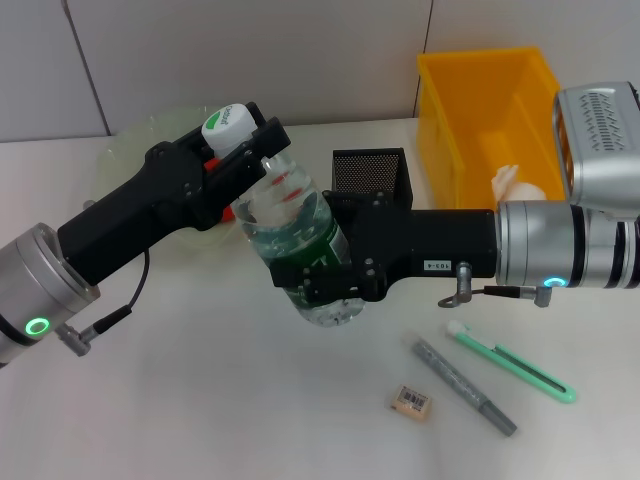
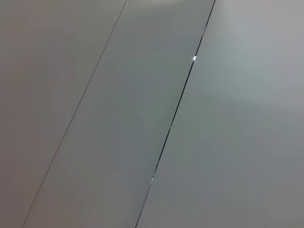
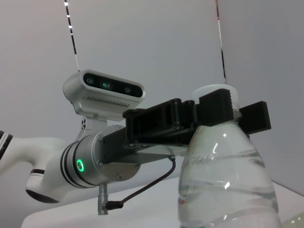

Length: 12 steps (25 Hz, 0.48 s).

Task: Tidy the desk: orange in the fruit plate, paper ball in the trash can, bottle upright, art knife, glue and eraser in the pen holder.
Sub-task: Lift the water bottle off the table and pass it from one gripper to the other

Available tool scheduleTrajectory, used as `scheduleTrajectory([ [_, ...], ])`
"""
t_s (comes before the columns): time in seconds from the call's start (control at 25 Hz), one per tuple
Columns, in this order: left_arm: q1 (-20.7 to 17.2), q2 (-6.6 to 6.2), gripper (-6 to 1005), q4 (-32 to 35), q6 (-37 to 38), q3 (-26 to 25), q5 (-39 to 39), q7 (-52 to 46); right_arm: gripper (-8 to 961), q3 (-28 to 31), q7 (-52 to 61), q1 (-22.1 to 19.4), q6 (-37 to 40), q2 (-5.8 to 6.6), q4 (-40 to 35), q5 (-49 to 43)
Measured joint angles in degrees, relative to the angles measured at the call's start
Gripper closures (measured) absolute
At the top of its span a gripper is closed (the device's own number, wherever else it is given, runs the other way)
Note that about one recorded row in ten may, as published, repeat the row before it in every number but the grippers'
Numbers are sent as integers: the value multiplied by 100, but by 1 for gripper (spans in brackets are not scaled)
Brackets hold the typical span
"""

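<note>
The clear bottle (image 1: pixel 300 240) with green label and white cap (image 1: pixel 225 125) hangs tilted above the desk, held by both arms. My left gripper (image 1: pixel 243 150) is shut on its neck just under the cap. My right gripper (image 1: pixel 318 282) is shut on its lower body. In the right wrist view the left gripper (image 3: pixel 232 111) clamps the neck of the bottle (image 3: pixel 223 180). On the desk in front lie the green art knife (image 1: pixel 510 367), the grey glue stick (image 1: pixel 465 385) and the eraser (image 1: pixel 411 401). The paper ball (image 1: pixel 515 185) lies in the yellow trash can (image 1: pixel 480 80). A red-orange patch (image 1: pixel 228 213) by the fruit plate (image 1: pixel 150 135) is mostly hidden.
The black mesh pen holder (image 1: pixel 368 170) stands right behind the right gripper, beside the trash can. The left wrist view holds only grey wall panels. Bare desk lies at the front left, under the left arm.
</note>
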<state>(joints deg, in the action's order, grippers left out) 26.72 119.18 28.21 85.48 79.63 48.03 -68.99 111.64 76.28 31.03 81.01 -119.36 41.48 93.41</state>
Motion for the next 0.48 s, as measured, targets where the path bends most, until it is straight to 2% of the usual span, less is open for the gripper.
scheduleTrajectory([
  [0.48, 0, 0, 560, 0, -29, 8, -5, 0, 191, -2, 125, 27, -34, 2, 9, -61],
])
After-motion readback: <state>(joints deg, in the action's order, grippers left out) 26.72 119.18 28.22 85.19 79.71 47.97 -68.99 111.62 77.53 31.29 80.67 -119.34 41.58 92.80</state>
